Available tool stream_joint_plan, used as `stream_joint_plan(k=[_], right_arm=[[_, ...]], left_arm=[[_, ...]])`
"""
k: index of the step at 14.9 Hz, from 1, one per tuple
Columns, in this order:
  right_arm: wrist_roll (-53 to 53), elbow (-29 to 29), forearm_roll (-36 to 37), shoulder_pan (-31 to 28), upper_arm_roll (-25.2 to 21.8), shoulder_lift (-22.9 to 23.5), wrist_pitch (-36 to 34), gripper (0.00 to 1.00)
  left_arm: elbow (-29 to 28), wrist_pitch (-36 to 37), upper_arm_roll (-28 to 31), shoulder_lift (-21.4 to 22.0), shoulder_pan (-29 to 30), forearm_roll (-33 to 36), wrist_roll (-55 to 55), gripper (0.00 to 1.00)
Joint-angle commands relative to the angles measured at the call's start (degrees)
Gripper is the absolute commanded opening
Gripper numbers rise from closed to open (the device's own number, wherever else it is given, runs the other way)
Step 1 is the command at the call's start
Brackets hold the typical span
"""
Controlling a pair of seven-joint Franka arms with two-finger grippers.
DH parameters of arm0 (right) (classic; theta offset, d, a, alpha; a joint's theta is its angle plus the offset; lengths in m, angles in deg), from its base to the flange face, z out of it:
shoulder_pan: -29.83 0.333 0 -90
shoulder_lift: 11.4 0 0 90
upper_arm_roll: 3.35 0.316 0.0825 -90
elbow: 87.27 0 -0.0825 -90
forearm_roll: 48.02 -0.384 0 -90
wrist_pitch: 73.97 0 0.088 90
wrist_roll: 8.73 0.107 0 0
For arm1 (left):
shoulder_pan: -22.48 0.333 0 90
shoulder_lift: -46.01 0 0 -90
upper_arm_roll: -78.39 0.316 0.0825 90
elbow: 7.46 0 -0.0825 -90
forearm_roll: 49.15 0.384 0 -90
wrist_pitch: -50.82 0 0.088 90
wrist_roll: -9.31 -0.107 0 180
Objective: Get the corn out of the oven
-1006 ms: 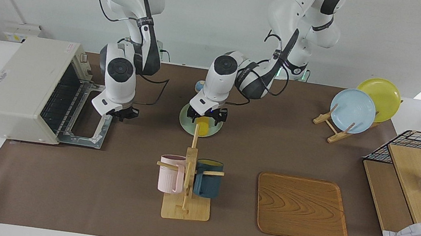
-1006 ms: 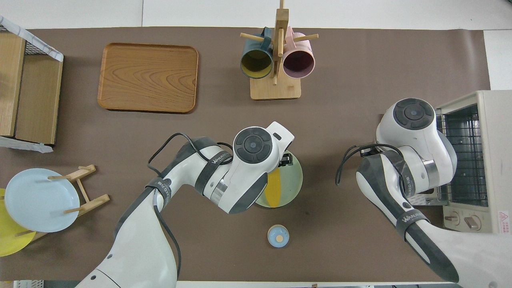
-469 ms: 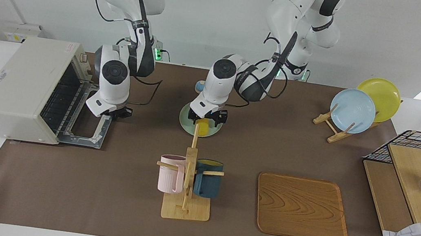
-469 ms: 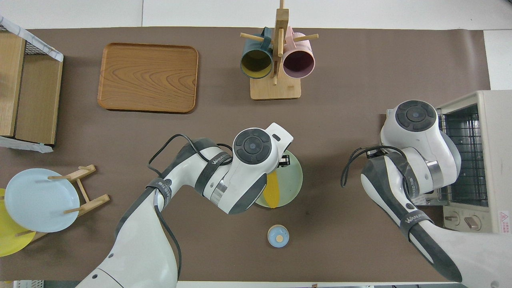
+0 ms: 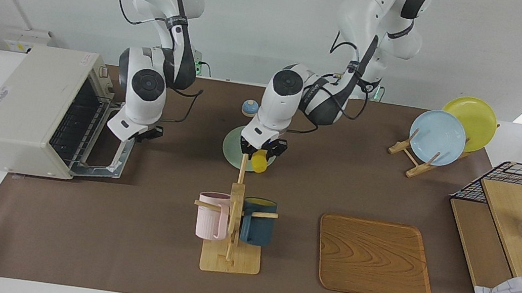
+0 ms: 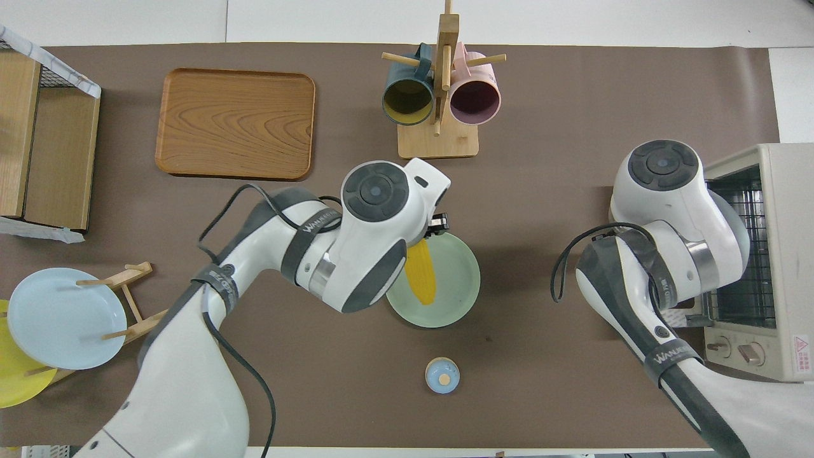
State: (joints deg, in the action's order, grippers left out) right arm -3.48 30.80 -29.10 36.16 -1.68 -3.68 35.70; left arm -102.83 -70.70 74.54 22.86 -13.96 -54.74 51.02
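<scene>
The corn is already out of the oven and is pinched by the left gripper above the green plate. The right gripper, pressed together, is pushing the open oven door up. Little is left.

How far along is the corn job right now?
Mostly done: the bumpy yellow corn cob is out of the off-white toaster oven, whose door hangs open. In hand: the left gripper is shut on it, lifted over the pale green plate. The right gripper, shut, is pushing the oven door up. Left: setting the corn down.
</scene>
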Motion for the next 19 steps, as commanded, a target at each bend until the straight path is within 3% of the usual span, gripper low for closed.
stream_joint_plan(k=[1, 7, 10, 14, 18, 19], right_arm=[[-7.27, -3.19, 2.88, -4.31, -1.14, -3.31, -5.16, 0.03], [-12.97, -4.60, 0.87, -10.01, -1.23, -7.28, -9.13, 0.03], [-14.14, -4.60, 0.68, -12.05, -1.23, -7.28, -9.13, 0.04], [-14.66, -7.22, -2.03, -12.22, -1.32, -10.61, -13.06, 0.05], [-14.66, -15.22, -13.34, -11.78, -1.14, -12.12, -20.63, 0.17], [-14.31, -16.02, -16.25, -11.61, -1.14, -12.03, -20.73, 0.28]], left_arm=[[9.04, 10.92, -0.19, 0.20, 8.29, 0.93, -5.73, 0.00], [18.11, 13.68, -0.02, -6.02, 20.34, 5.31, -21.39, 0.00], [28.63, 15.08, 0.07, -13.40, 23.17, 7.26, -22.72, 0.00], [36.99, 13.33, 0.95, -21.49, 24.74, 9.99, -22.81, 0.00], [39.48, 11.15, 3.15, -24.49, 25.19, 9.99, -22.90, 0.00], [39.56, 10.09, 3.06, -25.28, 25.10, 9.99, -22.90, 0.00]])
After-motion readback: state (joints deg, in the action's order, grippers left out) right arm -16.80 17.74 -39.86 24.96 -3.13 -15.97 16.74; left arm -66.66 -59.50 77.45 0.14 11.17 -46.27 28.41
